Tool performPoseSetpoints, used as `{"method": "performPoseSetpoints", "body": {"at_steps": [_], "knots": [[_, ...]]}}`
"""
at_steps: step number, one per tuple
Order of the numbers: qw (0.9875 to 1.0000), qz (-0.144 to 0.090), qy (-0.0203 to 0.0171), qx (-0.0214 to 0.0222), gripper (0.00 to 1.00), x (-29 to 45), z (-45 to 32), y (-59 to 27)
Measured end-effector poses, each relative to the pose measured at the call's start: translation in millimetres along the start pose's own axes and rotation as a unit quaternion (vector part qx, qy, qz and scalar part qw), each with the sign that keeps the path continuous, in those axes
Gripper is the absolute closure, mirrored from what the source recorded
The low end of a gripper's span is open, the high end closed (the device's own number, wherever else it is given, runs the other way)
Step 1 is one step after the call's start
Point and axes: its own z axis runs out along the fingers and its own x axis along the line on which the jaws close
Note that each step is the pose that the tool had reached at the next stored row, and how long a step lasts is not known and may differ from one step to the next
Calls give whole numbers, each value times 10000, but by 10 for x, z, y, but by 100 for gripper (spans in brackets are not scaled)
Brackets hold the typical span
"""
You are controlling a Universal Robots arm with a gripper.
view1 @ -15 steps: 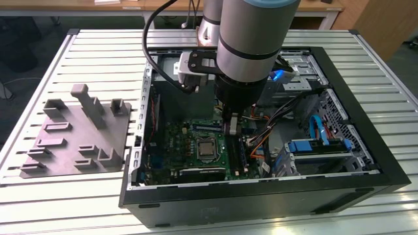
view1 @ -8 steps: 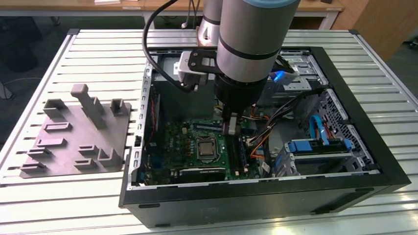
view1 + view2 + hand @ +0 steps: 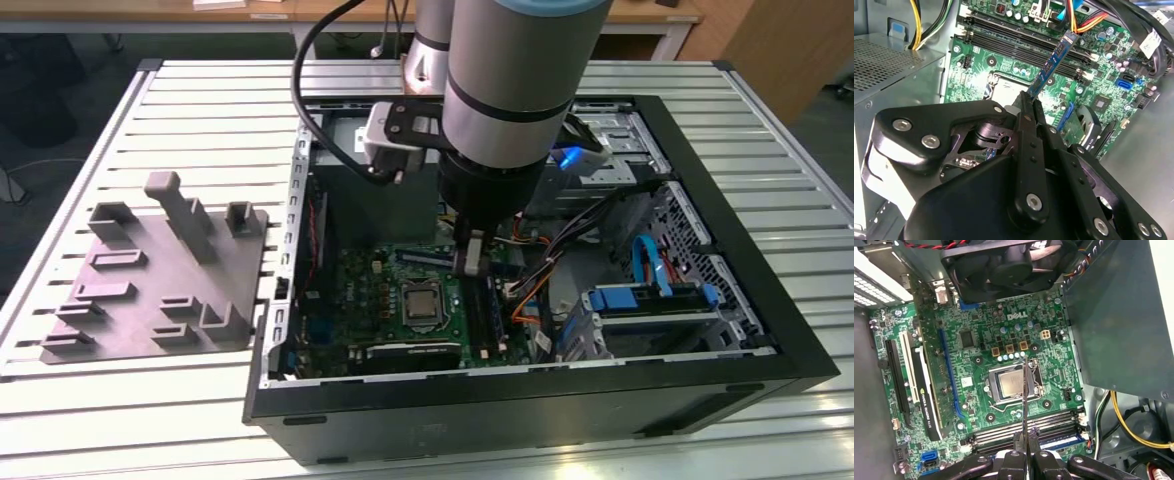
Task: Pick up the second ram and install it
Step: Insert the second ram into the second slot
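The slatted table (image 3: 120, 410) carries an open computer case (image 3: 534, 425), and the arm reaches down into it, so the claw (image 3: 470, 260) hangs inside the case walls. A grey holder tray (image 3: 160, 290) lies on the table outside the case, well apart from the claw. Directly under the claw is the green motherboard (image 3: 979, 330), with its processor socket (image 3: 1009, 385) just beyond the fingertips in the first wrist view.

The claw (image 3: 1029, 102) is pressed together on the second ram (image 3: 1054, 60), pinching the thin stick near its middle so that it juts out on both sides of the fingers. The pick-up therefore looks done. One end of the stick reaches toward the long dark memory slots (image 3: 1019, 35), which lie just ahead of the claw. In the first wrist view it shows edge-on as a thin line (image 3: 1024, 390) over the slots (image 3: 1054, 422). It stands tilted and looks not yet seated. I cannot tell whether it touches a slot.
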Motion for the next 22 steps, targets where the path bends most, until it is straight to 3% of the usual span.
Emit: {"method": "performPoseSetpoints", "body": {"at_steps": [22], "knots": [[9987,516,-15,45,86,0,4,0]]}}
